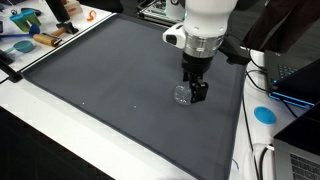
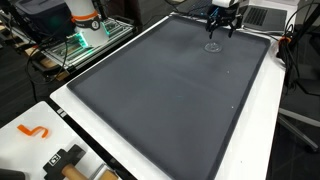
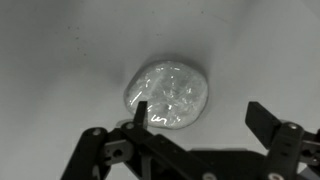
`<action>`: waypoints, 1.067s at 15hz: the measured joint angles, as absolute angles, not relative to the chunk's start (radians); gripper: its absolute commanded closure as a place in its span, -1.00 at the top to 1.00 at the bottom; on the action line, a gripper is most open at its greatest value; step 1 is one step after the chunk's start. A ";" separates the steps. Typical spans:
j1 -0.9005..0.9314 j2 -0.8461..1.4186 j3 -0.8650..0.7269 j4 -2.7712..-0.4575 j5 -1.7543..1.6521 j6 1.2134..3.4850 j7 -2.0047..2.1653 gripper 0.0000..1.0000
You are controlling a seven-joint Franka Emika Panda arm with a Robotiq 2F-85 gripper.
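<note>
A clear, crinkled plastic lump [image 3: 167,94] lies on the dark grey mat [image 3: 60,60]. My gripper [image 3: 202,112] hangs just above the mat, open wide. Its left finger [image 3: 141,110] overlaps the lump's near edge, while the right finger [image 3: 262,118] stands apart over bare mat, so the lump sits off to the left of the jaws' gap. In both exterior views the gripper [image 1: 193,97] [image 2: 222,28] hovers low beside the clear lump [image 1: 181,96] [image 2: 212,45], near one edge of the mat. Nothing is held.
The mat [image 1: 110,90] covers most of a white table [image 1: 30,130]. Tools and coloured items [image 1: 30,42] lie beyond one corner, a laptop [image 1: 298,75] and cables [image 1: 262,160] along one side. An orange hook [image 2: 33,131] and a hammer [image 2: 65,162] rest on another white table.
</note>
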State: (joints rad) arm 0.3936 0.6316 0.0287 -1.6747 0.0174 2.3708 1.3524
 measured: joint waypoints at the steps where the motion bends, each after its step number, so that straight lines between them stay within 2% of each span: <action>1: 0.393 0.625 0.028 -1.696 0.017 2.384 1.354 1.00; 11: 0.387 0.617 0.016 -1.773 0.017 2.444 1.377 1.00; 16: 0.384 0.617 0.016 -1.781 0.018 2.445 1.377 0.90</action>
State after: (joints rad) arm 0.3837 0.6173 0.0158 -1.7813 0.0185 2.4447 1.3771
